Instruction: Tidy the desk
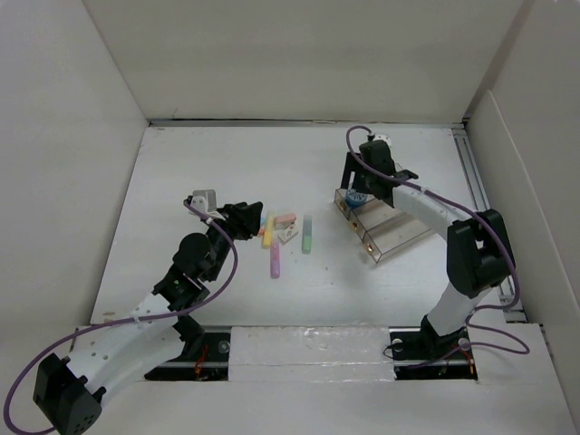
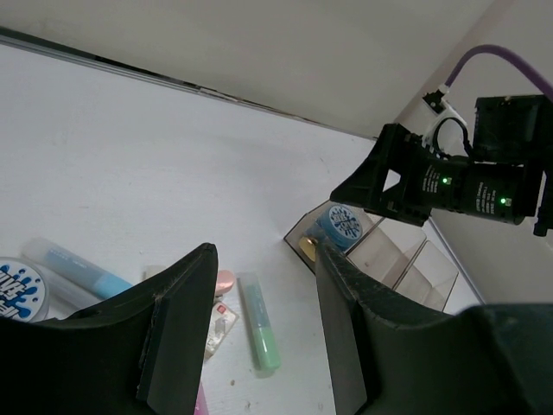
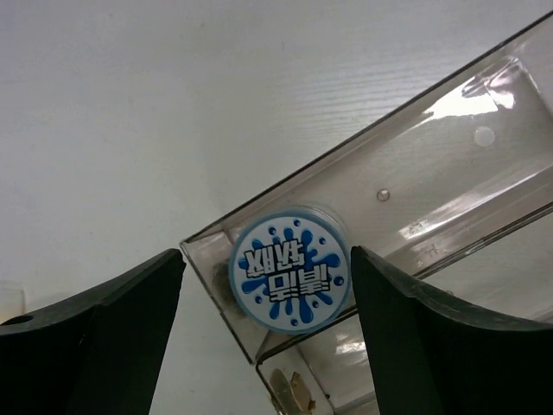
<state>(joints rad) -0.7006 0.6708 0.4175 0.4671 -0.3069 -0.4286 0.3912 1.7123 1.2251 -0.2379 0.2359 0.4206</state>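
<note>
The white desk carries a pile of highlighters in the middle: green, purple, yellow and pink. My left gripper is open and empty, high at the pile's left side. In the left wrist view the green highlighter lies between its fingers. My right gripper is open just above a round blue-splash container, which stands in the end compartment of a clear tray. The fingers flank it without touching.
A second blue-splash lid lies beneath my left gripper, and a blue highlighter at its right. A small packet sits by the green highlighter. A gold knob is on the front of the neighbouring tray compartment. White walls enclose the desk.
</note>
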